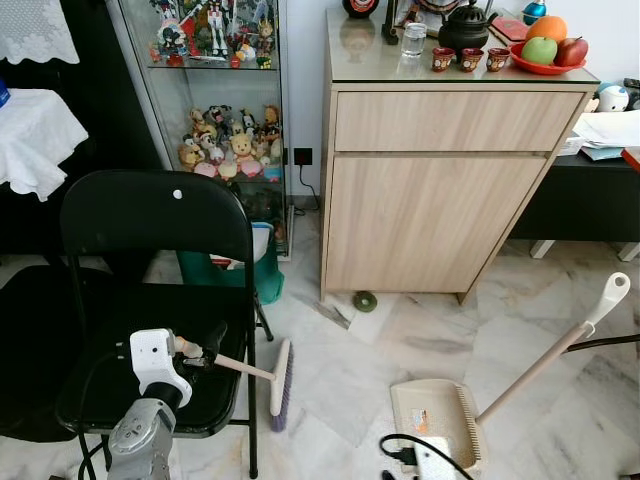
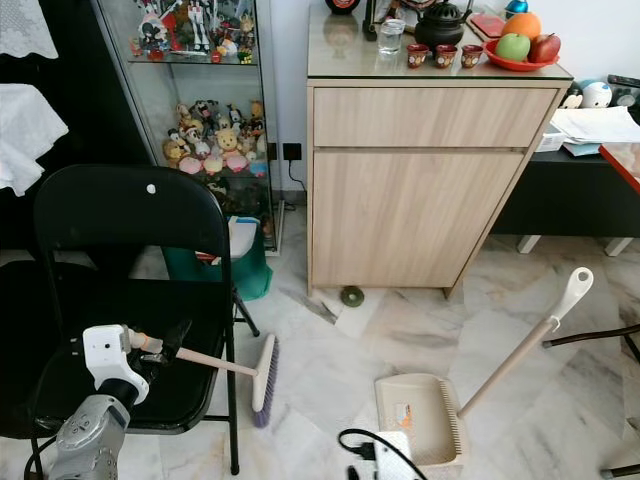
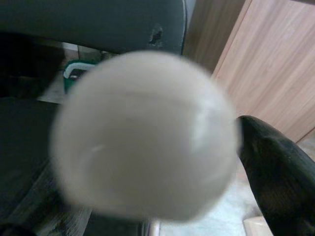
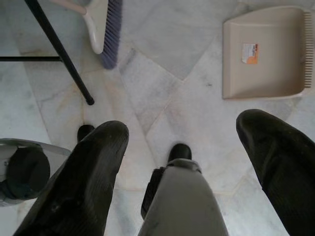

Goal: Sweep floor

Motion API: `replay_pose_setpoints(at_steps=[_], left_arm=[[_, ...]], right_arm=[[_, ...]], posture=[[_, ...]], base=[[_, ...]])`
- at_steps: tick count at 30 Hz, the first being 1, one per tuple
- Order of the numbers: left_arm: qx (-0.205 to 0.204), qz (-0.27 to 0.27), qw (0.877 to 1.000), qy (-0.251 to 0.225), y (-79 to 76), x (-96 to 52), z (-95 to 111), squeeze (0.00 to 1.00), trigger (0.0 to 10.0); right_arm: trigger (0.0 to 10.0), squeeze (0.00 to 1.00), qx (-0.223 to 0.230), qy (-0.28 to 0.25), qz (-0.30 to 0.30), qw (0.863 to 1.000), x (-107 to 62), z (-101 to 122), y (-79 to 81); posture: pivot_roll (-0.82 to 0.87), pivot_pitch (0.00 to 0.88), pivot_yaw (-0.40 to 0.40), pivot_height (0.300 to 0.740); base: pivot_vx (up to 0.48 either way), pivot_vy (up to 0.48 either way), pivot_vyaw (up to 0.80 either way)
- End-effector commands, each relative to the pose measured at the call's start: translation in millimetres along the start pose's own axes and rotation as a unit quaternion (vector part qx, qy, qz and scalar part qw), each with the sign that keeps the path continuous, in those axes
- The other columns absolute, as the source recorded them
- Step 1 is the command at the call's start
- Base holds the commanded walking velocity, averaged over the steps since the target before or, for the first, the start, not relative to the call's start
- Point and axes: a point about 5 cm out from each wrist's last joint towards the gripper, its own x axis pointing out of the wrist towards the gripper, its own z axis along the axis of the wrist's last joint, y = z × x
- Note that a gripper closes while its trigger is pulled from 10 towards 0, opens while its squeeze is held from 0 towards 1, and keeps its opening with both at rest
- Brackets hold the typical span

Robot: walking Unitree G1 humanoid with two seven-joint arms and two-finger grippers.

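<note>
My left gripper [image 1: 205, 352] is shut on the beige handle of a small broom, low in front of the black chair seat. The broom's head [image 1: 281, 378] with purple bristles rests on the marble floor beside the chair leg. In the left wrist view the handle's white rounded end [image 3: 145, 135] is blurred and very close, with one black finger [image 3: 280, 172] beside it. A beige dustpan [image 1: 435, 420] lies on the floor to the right, its long handle [image 1: 560, 350] slanting up and right. My right gripper [image 4: 184, 142] hangs open above the floor, with the dustpan [image 4: 263, 54] ahead of it.
A black folding chair [image 1: 150, 230] stands at the left, its leg [image 4: 59, 49] near the broom head. A wooden cabinet [image 1: 440, 200] and a glass display case [image 1: 215, 100] line the back wall. A green bin [image 1: 262, 275] sits behind the chair. The white body of my right gripper, with a black cable [image 1: 420, 455], is above the floor by the dustpan.
</note>
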Motion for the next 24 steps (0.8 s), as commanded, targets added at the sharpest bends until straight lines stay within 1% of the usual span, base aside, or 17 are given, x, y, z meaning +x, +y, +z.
replay_pose_setpoints(at_steps=[1,4,8,10,12,13,14,15,17,18,19,21,22,23,24], left_arm=[[0.005,0.006,1.0,0.006,2.1,0.2,-2,0.0,10.0],[0.01,0.009,1.0,0.011,2.2,1.4,-2,0.0,10.0],[0.009,0.011,1.0,0.011,1.9,2.5,-2,0.0,10.0],[0.01,0.012,1.0,0.01,1.5,3.4,-2,0.0,10.0],[0.01,0.015,1.0,0.009,0.9,5.1,-1,0.0,10.0],[0.01,0.016,1.0,0.009,0.8,5.3,-1,0.0,10.0],[0.01,0.02,1.0,0.009,0.5,6.4,0,0.0,8.5],[0.011,0.023,1.0,0.008,0.4,7.3,0,0.0,4.6],[0.012,0.023,1.0,0.008,0.1,8.2,1,0.0,2.0],[0.013,0.024,1.0,0.008,0.1,8.7,1,0.0,1.8],[0.015,0.024,1.0,0.009,-0.1,9.3,1,0.0,2.0],[0.018,0.024,0.999,0.01,0.0,10.0,2,0.0,3.9],[0.02,0.024,0.999,0.011,0.2,10.2,2,0.0,7.5],[0.022,0.024,0.999,0.012,0.4,10.4,2,0.0,10.0],[0.024,0.025,0.999,0.013,0.7,10.5,2,0.0,10.0]], right_arm=[[10.0,0.0,-0.002,0.002,-0.007,1.0,-0.1,1,-3.4],[10.0,0.0,-0.001,-0.001,-0.01,1.0,0.9,6,-7.1],[10.0,0.0,0.001,-0.002,-0.015,1.0,-0.2,6,-13.4],[10.0,0.0,0.002,0.0,-0.019,1.0,-2.3,4,-21.2],[10.0,0.0,0.004,0.001,-0.027,1.0,-6.9,1,-38.3],[10.0,0.0,0.004,0.001,-0.028,1.0,-7.4,1,-39.9],[10.0,0.0,0.004,-0.001,-0.029,1.0,-6.5,5,-41.3],[10.0,0.0,0.004,-0.002,-0.03,1.0,-6.2,7,-42.5],[10.0,0.0,0.004,-0.001,-0.032,0.999,-6.9,6,-44.5],[10.0,0.0,0.005,0.0,-0.032,0.999,-7.3,6,-45.5],[10.0,0.0,0.005,0.002,-0.033,0.999,-8.0,4,-46.9],[10.0,0.0,0.005,0.004,-0.032,0.999,-8.7,1,-46.0],[10.0,0.0,0.005,0.005,-0.032,0.999,-8.9,-1,-45.6],[10.0,0.0,0.006,0.005,-0.031,0.999,-9.1,-2,-44.9],[10.0,0.0,0.006,0.006,-0.031,0.999,-9.2,-3,-44.1]], posture=[[0.02,0.037,-0.037,0.74],[0.02,0.043,-0.036,0.74],[0.02,0.044,-0.036,0.74],[0.02,0.048,-0.036,0.74],[0.02,0.051,-0.036,0.74],[0.02,0.051,-0.036,0.74],[0.01,0.052,-0.036,0.74],[0.01,0.053,-0.037,0.74],[0.01,0.053,-0.037,0.74],[0.01,0.053,-0.037,0.74],[0.01,0.053,-0.037,0.74],[0.01,0.057,-0.036,0.74],[0.01,0.057,-0.036,0.74],[0.01,0.057,-0.036,0.74],[0.01,0.057,-0.036,0.74]], base=[[0.0,0.0,0.0],[0.0,0.0,0.0],[0.0,0.0,0.0],[0.0,0.0,0.0],[0.0,0.0,0.0],[0.0,0.0,0.0],[0.0,0.0,0.0],[0.0,0.0,0.0],[0.0,0.0,0.0],[0.0,0.0,0.0],[0.0,0.0,0.0],[0.0,0.0,0.0],[0.0,0.0,0.0],[0.0,0.0,0.0],[0.0,0.0,0.0]])
